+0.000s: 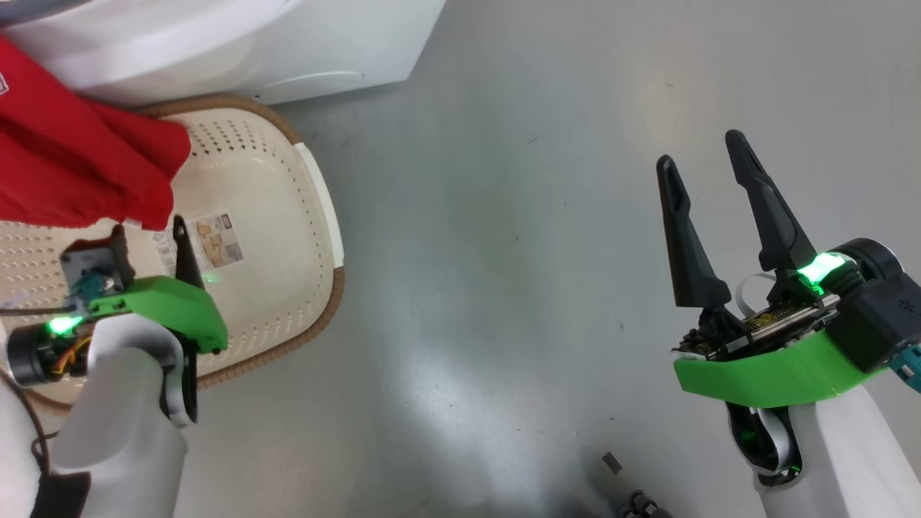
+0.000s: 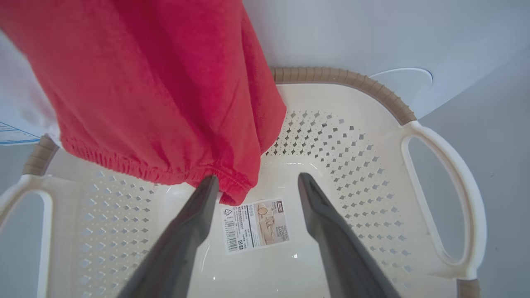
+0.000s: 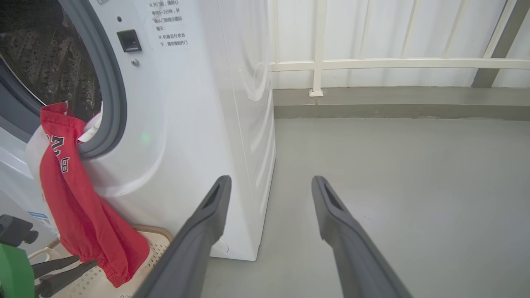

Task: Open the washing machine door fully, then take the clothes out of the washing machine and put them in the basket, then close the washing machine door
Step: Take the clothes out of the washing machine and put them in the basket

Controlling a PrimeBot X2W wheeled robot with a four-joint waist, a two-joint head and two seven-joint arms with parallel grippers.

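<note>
The left gripper [image 2: 257, 178] is seen with jaws spread apart, nothing clamped. The clothes [image 2: 157, 91] are hung just at one fingertip, over the basket [image 2: 434, 136] beneath the jaws. The right gripper [image 3: 269, 182] is likewise parted, above the floor [image 3: 393, 186], beside the washing machine [image 3: 186, 124].

The clothes [image 2: 157, 91] hide part of the basket [image 2: 372, 165], whose label [image 2: 256, 225] print is too small to read.

Clothes [image 2: 157, 91]: soft matt red cloth (hem ribbed, elastic). Basket [image 2: 352, 165]: smooth glossy perforated plastic. Floor [image 1: 504, 216]: smooth, slight sheen.
</note>
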